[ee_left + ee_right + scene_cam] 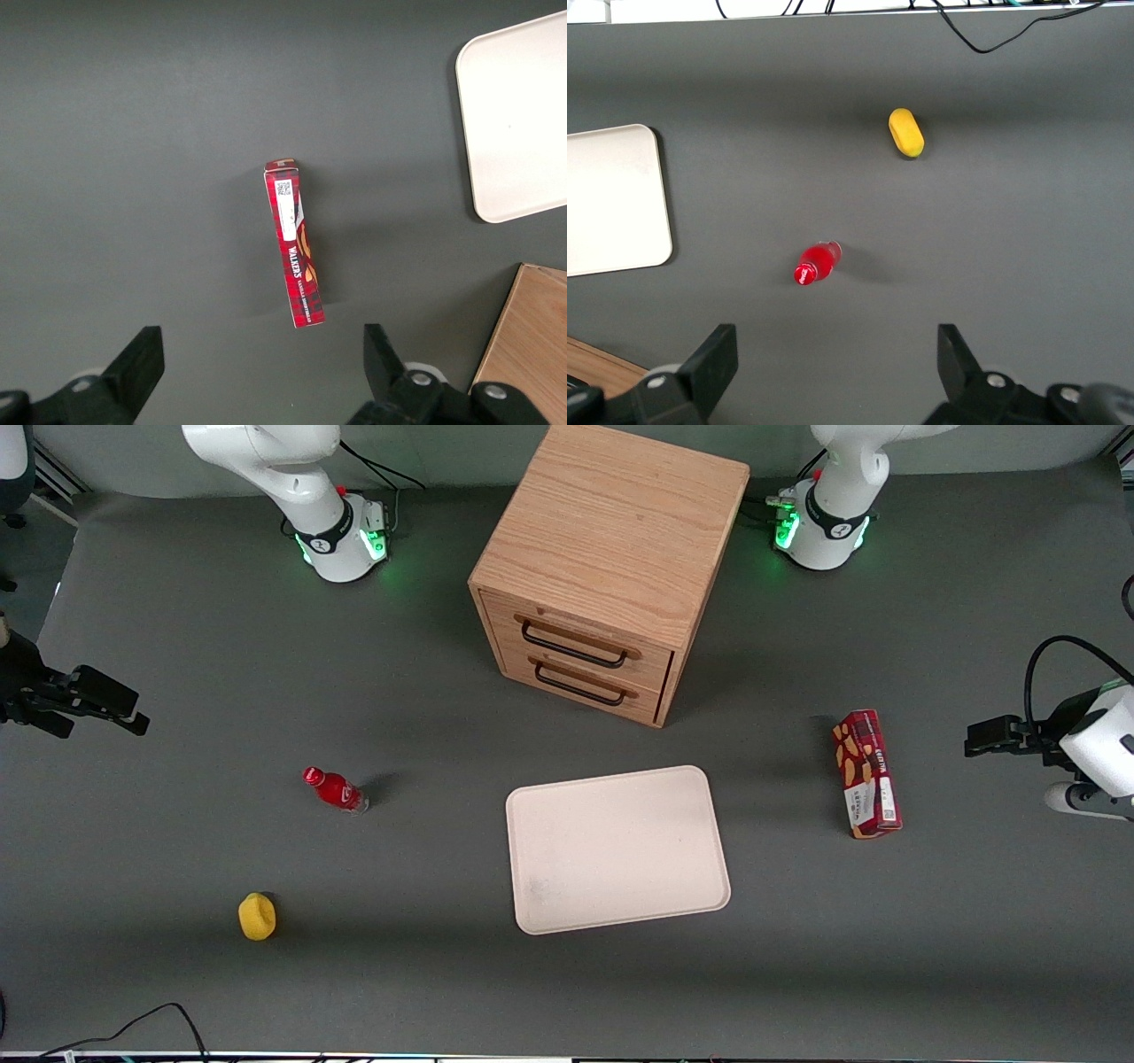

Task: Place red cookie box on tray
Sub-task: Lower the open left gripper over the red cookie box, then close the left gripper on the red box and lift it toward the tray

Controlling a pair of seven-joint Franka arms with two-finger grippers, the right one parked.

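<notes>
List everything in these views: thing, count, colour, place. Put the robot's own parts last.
red cookie box: one, dark red with orange cookie pictures, on the table toward the working arm's end, apart from the tray.
tray: one, pale cream, mid-table, nearer the front camera than the drawer cabinet, nothing on it.
drawer cabinet: one, light wood with two dark handles, between the two arm bases.
red bottle: one, red, toward the parked arm's end.
yellow object: one, yellow, nearer the front camera than the bottle.
table: one, dark grey surface.
grippers: two, black, open, above the table, one beside the red cookie box, both holding nothing.
</notes>
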